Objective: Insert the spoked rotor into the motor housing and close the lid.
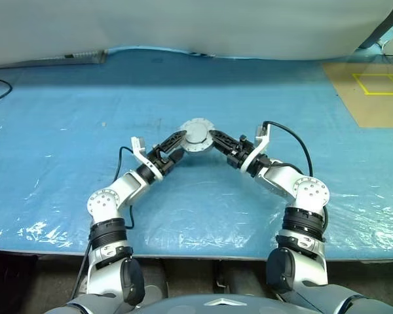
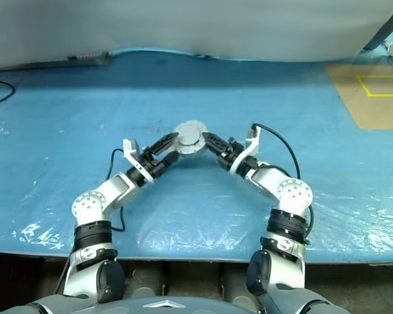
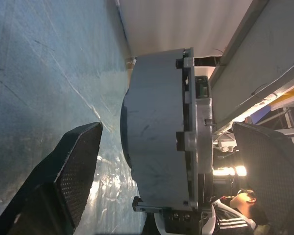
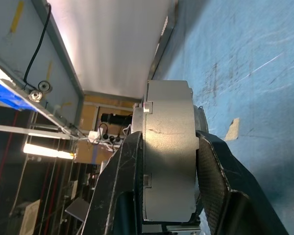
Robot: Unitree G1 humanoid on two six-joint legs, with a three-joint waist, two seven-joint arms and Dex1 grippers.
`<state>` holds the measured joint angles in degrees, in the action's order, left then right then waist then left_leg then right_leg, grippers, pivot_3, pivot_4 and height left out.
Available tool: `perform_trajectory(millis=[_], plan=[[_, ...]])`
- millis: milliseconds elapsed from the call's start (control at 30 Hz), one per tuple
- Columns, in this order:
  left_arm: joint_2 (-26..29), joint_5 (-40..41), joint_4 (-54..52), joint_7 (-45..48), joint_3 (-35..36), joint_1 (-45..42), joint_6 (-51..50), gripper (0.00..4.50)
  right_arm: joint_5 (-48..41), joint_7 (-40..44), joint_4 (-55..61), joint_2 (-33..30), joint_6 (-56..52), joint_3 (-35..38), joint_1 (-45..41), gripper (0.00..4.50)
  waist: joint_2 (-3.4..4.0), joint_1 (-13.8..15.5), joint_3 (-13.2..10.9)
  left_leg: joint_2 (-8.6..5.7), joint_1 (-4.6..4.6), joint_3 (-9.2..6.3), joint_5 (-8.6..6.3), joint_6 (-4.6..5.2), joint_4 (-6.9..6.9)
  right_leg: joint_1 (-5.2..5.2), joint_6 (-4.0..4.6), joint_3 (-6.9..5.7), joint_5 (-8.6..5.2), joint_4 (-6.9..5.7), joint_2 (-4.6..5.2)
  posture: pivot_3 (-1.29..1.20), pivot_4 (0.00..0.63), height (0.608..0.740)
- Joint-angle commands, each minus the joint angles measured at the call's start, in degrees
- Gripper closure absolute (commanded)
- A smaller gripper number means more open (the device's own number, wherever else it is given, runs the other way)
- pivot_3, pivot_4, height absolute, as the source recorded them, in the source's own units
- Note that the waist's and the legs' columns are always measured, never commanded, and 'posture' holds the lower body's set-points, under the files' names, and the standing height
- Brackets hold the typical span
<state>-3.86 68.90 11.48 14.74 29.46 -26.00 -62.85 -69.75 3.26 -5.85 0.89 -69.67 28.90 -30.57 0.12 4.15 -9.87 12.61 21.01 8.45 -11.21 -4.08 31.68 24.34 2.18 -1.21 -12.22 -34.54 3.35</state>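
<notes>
While the two arms meet in front of the robot above the blue sheet (image 1: pixel 65 118), the motor housing (image 1: pixel 198 135) hangs between the two grippers, lifted clear of the sheet; its round flat face is turned up towards the head camera, so its short axis runs roughly upright and its broad faces lie near level; no windings or spokes can be made out on that face. The right gripper (image 1: pixel 215 137) is clenched on the housing from the robot's right side; in the right wrist view its two black fingers (image 4: pixel 122 181) press against the opposite flat faces of the grey drum (image 4: pixel 169 147), one on each face, the curved side wall running between them. The left gripper (image 1: pixel 177 140) reaches in from the other side and stands released; in the left wrist view its fingers (image 3: pixel 71 181) are spread wide, one to each side of the housing (image 3: pixel 157 137), with a clear gap between each pad and the metal; the housing's flanged edge with its small bolts lies on the side of the far finger; a person sits beyond the housing, in the background.
</notes>
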Motion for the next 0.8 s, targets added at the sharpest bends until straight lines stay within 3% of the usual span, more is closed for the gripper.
perform_trajectory(millis=[33,167,267,400,433,533,700,800], plan=[[-1.01,2.99,-0.92,1.12,-0.61,-0.1,1.16,0.0,-5.41,-0.06,3.77,0.98,-0.81,-1.48,0.4,3.35,0.0,0.01,0.0,0.0,0.0,0.0,0.0,0.0,0.01,0.0,0.0,0.0,0.0,0.0,0.0,0.0,0.15,0.74],[-2.02,3.83,1.74,2.02,-1.28,-1.06,1.55,0.0,-7.28,-1.68,4.33,1.77,-1.05,-2.89,1.72,3.35,0.0,0.1,0.0,0.0,0.0,-0.01,0.0,0.0,0.06,0.0,-0.02,0.0,0.01,-0.04,0.0,0.0,0.15,0.74],[-1.95,4.99,2.77,1.53,-0.84,-1.51,1.63,0.56,-8.52,-2.62,4.47,1.62,-0.5,-3.31,2.08,3.35,0.0,0.1,0.0,0.0,0.01,-0.03,0.0,0.0,0.19,0.0,-0.05,0.01,0.03,-0.07,0.01,0.0,0.15,0.74],[-0.72,6.88,2.27,1.55,-0.5,-0.92,0.96,1.91,-7.41,-2.92,5.46,0.63,1.57,-4.07,2.36,3.35,-0.01,0.09,0.0,0.01,0.01,-0.05,0.0,0.0,0.3,0.0,-0.08,0.02,0.04,-0.11,0.0,0.0,0.15,0.74],[-0.23,7.57,1.94,1.22,-0.45,-0.66,0.54,2.09,-6.24,-2.18,5.93,0.07,2.4,-4.64,2.46,3.35,-0.01,0.08,-0.01,0.01,0.01,-0.05,0.0,0.0,0.32,0.0,-0.08,0.02,0.04,-0.12,0.01,0.0,0.15,0.74],[1.55,8.65,1.56,0.37,-0.25,-0.36,0.38,2.09,-3.92,0.02,6.25,-1.46,5.28,-5.82,2.76,3.35,-0.01,0.11,-0.01,0.02,0.01,-0.06,0.0,0.0,0.4,0.0,-0.09,0.02,0.05,-0.14,0.0,0.0,0.15,0.74],[5.15,6.91,2.99,0.19,-0.01,-2.9,3.37,2.09,-1.62,0.62,5.51,-3.92,9.04,-6.41,3.54,1.64,-0.01,0.2,-0.01,0.02,0.0,-0.11,0.0,0.0,0.5,0.0,-0.17,0.01,0.1,-0.15,0.01,0.0,0.15,0.74],[8.22,2.39,7.49,1.96,-1.08,-6.29,6.87,2.09,7.42,5.28,7.63,-8.24,13.81,-12.17,5.27,0.61,-0.02,0.38,-0.01,0.01,0.0,-0.12,0.0,0.0,0.53,0.0,-0.19,0.0,0.11,-0.17,0.0,0.0,0.15,0.74]])
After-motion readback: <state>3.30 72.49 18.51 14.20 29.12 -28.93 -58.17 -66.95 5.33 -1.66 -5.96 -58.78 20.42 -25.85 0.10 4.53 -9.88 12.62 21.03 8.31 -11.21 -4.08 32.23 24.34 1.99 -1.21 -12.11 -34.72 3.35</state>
